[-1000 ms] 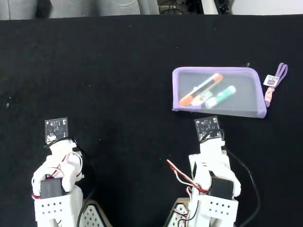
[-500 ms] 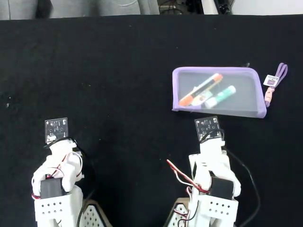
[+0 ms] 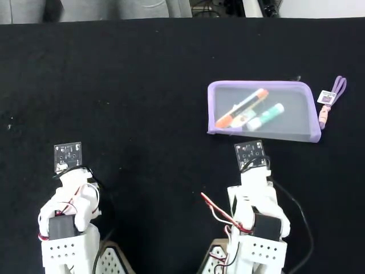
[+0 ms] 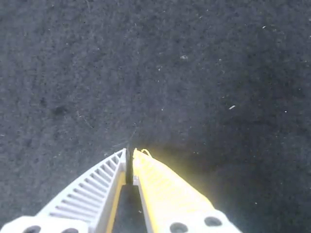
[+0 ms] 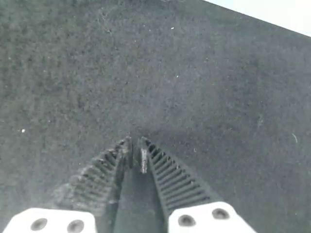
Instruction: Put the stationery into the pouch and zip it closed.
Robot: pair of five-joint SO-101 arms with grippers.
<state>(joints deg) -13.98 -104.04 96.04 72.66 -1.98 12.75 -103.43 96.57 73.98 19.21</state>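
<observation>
Lying flat on the black table (image 3: 142, 74), the purple-edged pouch (image 3: 296, 123) sits toward the right side, its long sides running across the table. Through its translucent face the stationery (image 3: 251, 113) shows inside: a white marker with orange ends (image 3: 244, 107) lies slanted, and a green-capped stick (image 3: 268, 115) lies just beside it. A purple strap (image 3: 339, 88) with a small tag (image 3: 325, 97) trails from the pouch's right end onto the table. Whether the zip is drawn fully shut cannot be told. Both arms are folded at the table's near edge, the right arm (image 3: 255, 211) just in front of the pouch without touching it, the left arm (image 3: 67, 208) well apart from it. The left gripper (image 4: 130, 158) is closed, its white and yellow fingers meeting at the tips with nothing between them. The right gripper (image 5: 135, 147) is likewise closed and empty, its dark fingers tip to tip over the table.
</observation>
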